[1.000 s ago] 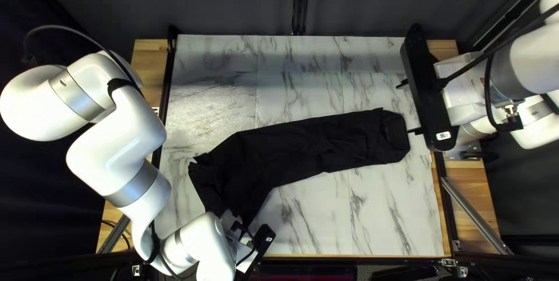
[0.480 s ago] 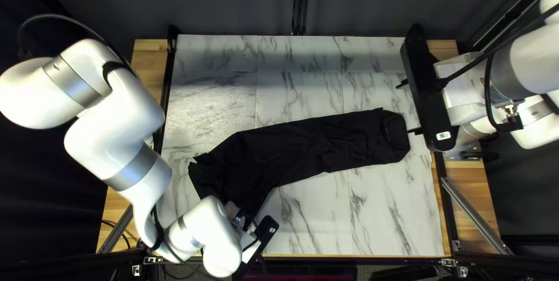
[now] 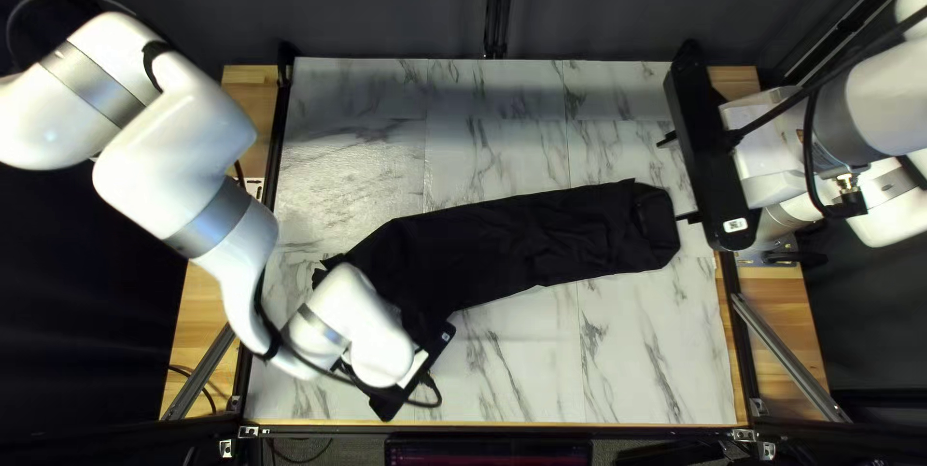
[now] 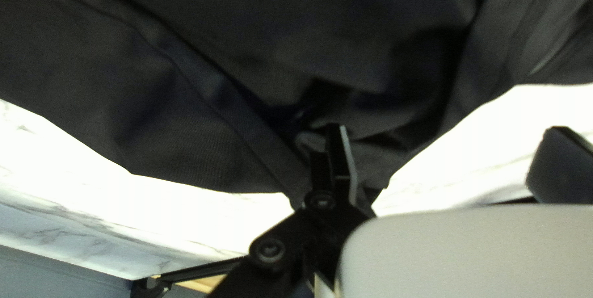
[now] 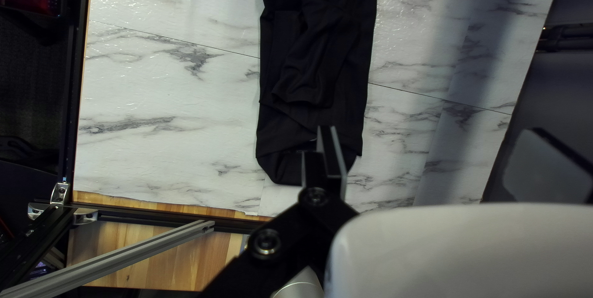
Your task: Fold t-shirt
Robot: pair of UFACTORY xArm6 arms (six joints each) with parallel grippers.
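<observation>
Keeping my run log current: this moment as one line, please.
T-shirt: long black strip | left gripper: open, at near end | right gripper: open, by right end

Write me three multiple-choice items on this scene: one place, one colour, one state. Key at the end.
1. In the top left view, where is the right arm's black claw?
A. On the curtain
B. At the tabletop's near left corner
C. Beside the right end of the black cloth t-shirt

2. What colour are the veins on the white marble-patterned tabletop?
A. Grey
B. Green
C. Orange

3. How does the right arm's claw stand?
A. Shut on the shirt
B. Open
C. Shut on nothing

1 C: its lower fingertip sits right by that end.
2 A: grey streaks cross the white surface.
3 B: its two fingers stand well apart.
</observation>
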